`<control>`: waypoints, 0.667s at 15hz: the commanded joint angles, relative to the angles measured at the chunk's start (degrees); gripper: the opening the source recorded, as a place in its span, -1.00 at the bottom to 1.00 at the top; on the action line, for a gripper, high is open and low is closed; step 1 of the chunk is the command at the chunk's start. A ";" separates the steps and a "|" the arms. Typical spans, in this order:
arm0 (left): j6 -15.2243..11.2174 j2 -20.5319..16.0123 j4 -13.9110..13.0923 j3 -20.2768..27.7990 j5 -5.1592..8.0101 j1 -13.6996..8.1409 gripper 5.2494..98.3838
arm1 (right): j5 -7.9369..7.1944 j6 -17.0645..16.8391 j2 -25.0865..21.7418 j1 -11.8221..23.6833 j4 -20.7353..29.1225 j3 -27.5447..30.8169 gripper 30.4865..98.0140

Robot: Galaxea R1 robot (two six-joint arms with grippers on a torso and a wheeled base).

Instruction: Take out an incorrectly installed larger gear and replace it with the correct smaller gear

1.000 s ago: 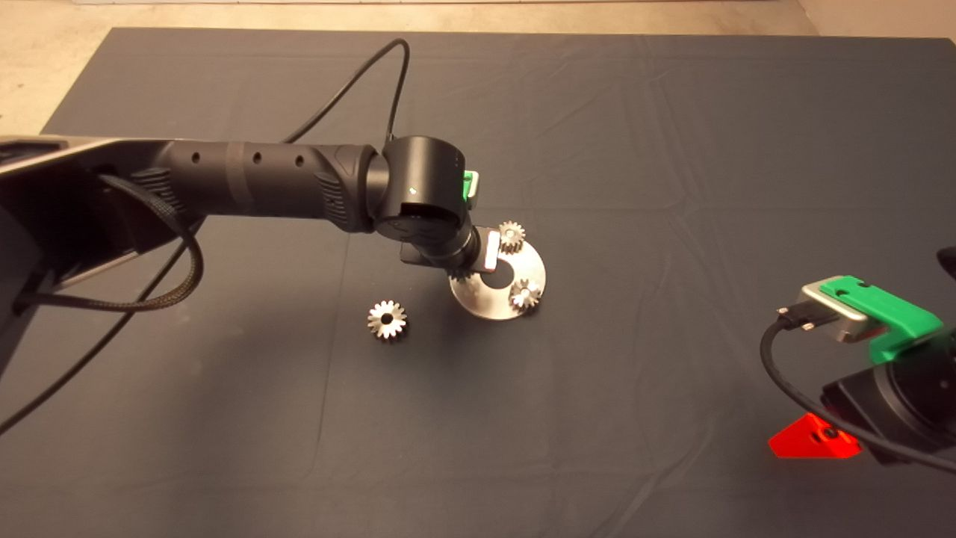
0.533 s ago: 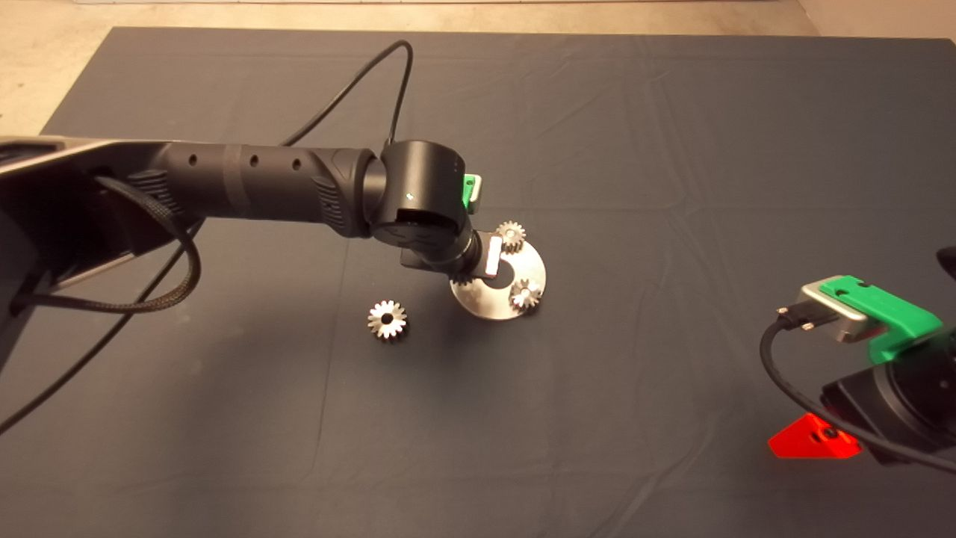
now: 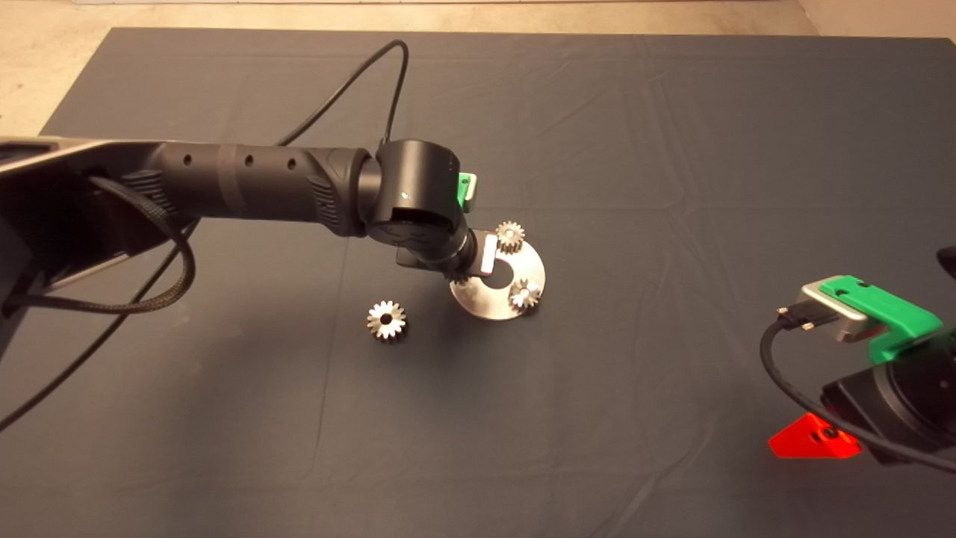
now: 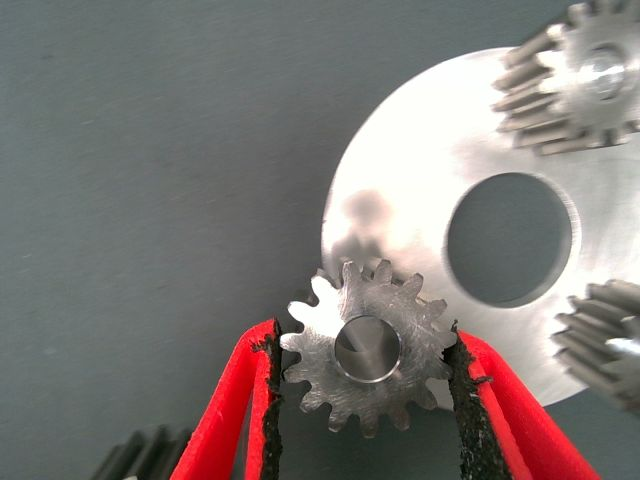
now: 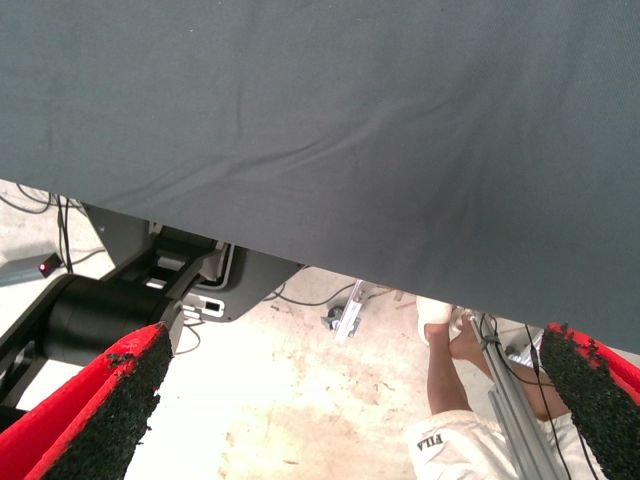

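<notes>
Small gear (image 4: 367, 346): it is dull grey with short teeth. It is held between the two black pads of the left claw (image 4: 365, 400), at the edge of the plate (image 4: 420, 200). No pin is seen in its middle hole.
Left claw: its red fingers (image 4: 232, 405) are closed tight on the small gear, one pad on each side.
Plate: it is round, bright metal, with a big hole in the middle. Two more dull gears (image 3: 511, 236) (image 3: 525, 294) are set on it. In the head view it is found near the middle of the mat (image 3: 597, 134).
Big gear (image 3: 387, 320): it is shiny with pointy teeth. It is laid flat on the mat, near the plate but not touching it.
Mat: it is dark and a bit wrinkled. A pale floor (image 3: 45, 45) is seen past its far edge.
Hard to see: in the head view the small gear and the left claw are hidden under the black wrist. A dark toothed thing (image 4: 145, 455) is cut off at the edge of the left wrist view, and what it is cannot be told.
Left arm (image 3: 246, 183): it is reached in from the left side, with the wrist bent down over the plate.
Right claw (image 5: 340, 400): it is parked at the lower right edge of the mat. Its fingers are spread wide and nothing is held. A person's leg (image 5: 445, 380) is seen past the mat there.
</notes>
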 commanded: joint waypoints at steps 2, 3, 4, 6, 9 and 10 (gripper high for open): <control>-0.21 -0.83 0.85 1.17 -0.04 -0.77 -0.36 | -7.16 -0.05 0.18 0.90 -1.49 0.09 0.99; -0.21 -0.68 0.85 1.17 -0.04 -0.77 -0.36 | -7.16 -0.05 0.18 0.90 -1.49 0.09 0.99; -0.21 -0.56 0.85 1.17 -0.12 -0.77 -0.36 | -7.16 -0.05 0.18 0.90 -1.49 0.09 0.99; -0.21 -0.48 0.85 1.00 -0.13 -0.83 -0.36 | -7.16 -0.05 0.18 0.90 -1.49 0.09 0.99; -0.30 -0.30 0.85 1.00 -0.21 -1.03 -0.36 | -7.16 -0.05 0.18 0.90 -1.49 0.09 0.99; -0.47 -0.30 0.85 1.08 -0.21 -1.03 -0.36 | -7.16 -0.05 0.18 0.90 -1.49 0.09 0.99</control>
